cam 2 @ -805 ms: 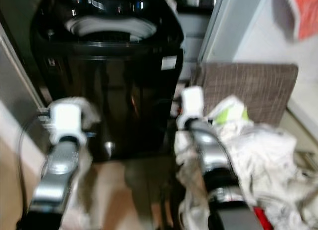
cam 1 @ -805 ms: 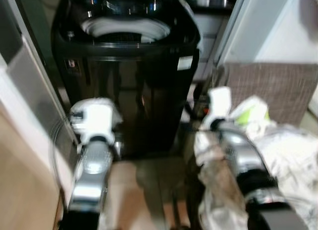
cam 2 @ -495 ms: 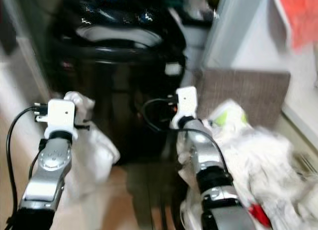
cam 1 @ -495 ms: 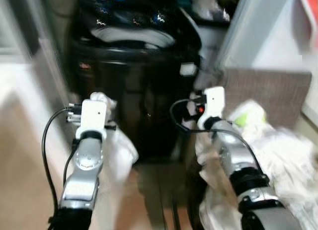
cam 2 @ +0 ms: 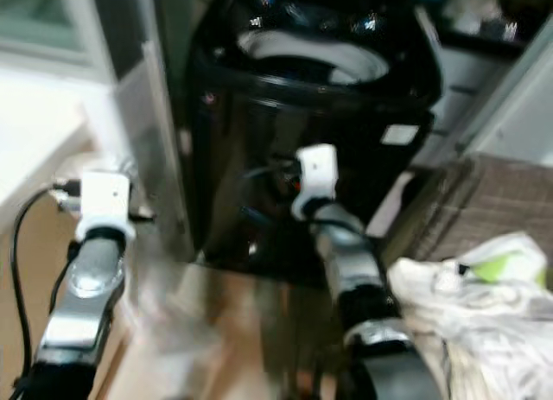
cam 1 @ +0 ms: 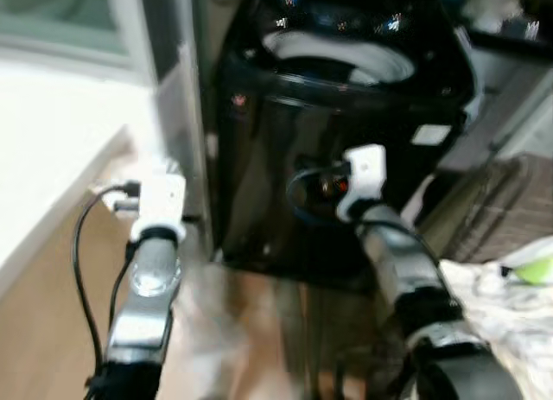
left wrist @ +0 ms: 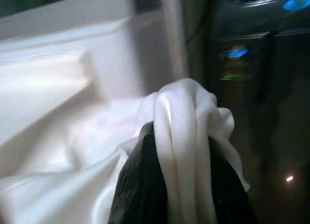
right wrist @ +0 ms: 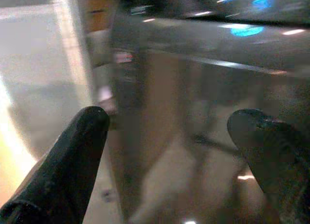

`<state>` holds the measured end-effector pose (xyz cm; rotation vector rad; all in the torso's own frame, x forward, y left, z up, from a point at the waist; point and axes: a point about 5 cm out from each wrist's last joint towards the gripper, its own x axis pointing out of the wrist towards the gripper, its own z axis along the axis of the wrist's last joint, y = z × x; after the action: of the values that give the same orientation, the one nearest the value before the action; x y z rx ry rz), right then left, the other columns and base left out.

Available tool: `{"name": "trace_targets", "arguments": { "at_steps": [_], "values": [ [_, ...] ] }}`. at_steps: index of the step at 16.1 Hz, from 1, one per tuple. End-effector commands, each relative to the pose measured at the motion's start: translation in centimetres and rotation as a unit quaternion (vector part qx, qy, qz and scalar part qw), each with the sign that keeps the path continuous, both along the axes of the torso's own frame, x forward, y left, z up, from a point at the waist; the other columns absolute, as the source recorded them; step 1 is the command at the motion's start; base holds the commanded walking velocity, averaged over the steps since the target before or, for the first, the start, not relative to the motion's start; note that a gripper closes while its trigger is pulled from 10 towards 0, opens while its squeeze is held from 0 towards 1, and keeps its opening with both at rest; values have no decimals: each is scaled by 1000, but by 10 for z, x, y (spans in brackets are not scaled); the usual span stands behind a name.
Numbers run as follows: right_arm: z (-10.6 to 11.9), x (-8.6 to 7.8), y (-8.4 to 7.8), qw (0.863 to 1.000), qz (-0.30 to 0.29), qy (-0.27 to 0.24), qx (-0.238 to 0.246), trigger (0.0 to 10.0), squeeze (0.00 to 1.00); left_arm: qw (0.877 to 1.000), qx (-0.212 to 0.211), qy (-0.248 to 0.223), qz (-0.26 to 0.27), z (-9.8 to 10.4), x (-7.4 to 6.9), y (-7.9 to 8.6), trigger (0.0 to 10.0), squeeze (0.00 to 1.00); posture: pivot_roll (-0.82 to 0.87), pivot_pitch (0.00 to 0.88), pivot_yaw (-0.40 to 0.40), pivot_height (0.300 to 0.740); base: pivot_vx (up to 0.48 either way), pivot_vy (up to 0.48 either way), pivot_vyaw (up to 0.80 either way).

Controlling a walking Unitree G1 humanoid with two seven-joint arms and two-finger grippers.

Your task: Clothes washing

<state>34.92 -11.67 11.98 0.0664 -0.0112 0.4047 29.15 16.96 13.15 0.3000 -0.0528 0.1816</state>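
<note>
A black top-loading washing machine (cam 1: 294,149) stands ahead with its lid up and the white drum rim (cam 1: 339,61) showing. In the left wrist view my left gripper (left wrist: 180,151) is shut on a bunched white cloth (left wrist: 181,112), which wraps over the black fingers (left wrist: 138,185). That arm is held up to the left of the machine, beside a grey door frame (cam 1: 180,115). My right gripper (right wrist: 169,137) is open with nothing between its fingers (right wrist: 68,156), and it faces the machine's dark front panel from close by. The right wrist (cam 1: 363,171) is raised in front of the machine.
A heap of white laundry (cam 2: 475,305) with a green piece (cam 1: 529,269) lies at the lower right, and a brown woven surface (cam 2: 492,201) sits behind it. A white ledge (cam 1: 52,132) is on the left. Wooden floor (cam 1: 43,322) runs below it.
The camera has swung left, so the machine and the laundry heap now sit further right. My right arm has come away from the heap towards the machine's front. My left gripper still holds the white cloth.
</note>
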Motion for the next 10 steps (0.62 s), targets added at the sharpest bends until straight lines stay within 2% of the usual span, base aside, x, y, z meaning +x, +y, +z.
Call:
{"name": "trace_targets", "arguments": {
  "at_steps": [1, 2, 4, 8, 9, 10],
  "values": [
    [0, -1, -12, 1000, -24, -9, 4, 10000, 0, 999, 5, -8, -34, 3, 1, -12, 0, 0, -25, 0, -67, 740, 0, 0, 0],
    [1, 0, -13, 1000, -27, -14, 0, 10000, 0, 999, 3, -11, -41, 4, 1, -13, 0, 0, -28, 0, -66, 740, 334, 0, 0],
    [5, 1, -13, 999, -46, -26, -13, 10000, 0, 998, 13, -23, -61, 13, 6, -14, 0, 0, -30, 0, -63, 740, 461, 0, -766],
    [9, 3, -14, 997, -63, -40, -11, 10000, 0, 994, 22, -26, -105, 20, 13, -19, 0, 0, -36, 0, -52, 740, 471, 0, 0],
    [9, 3, -14, 997, -69, -43, -6, 10000, 0, 991, 28, -15, -127, 19, 16, -20, 0, 0, -36, 0, -52, 740, 480, 0, 0],
    [9, 3, -12, 996, -71, -45, -6, 10000, 0, 992, 23, -4, -122, 17, 19, -17, 0, 0, -37, 0, -39, 740, 480, 0, 0]
  ]
}}
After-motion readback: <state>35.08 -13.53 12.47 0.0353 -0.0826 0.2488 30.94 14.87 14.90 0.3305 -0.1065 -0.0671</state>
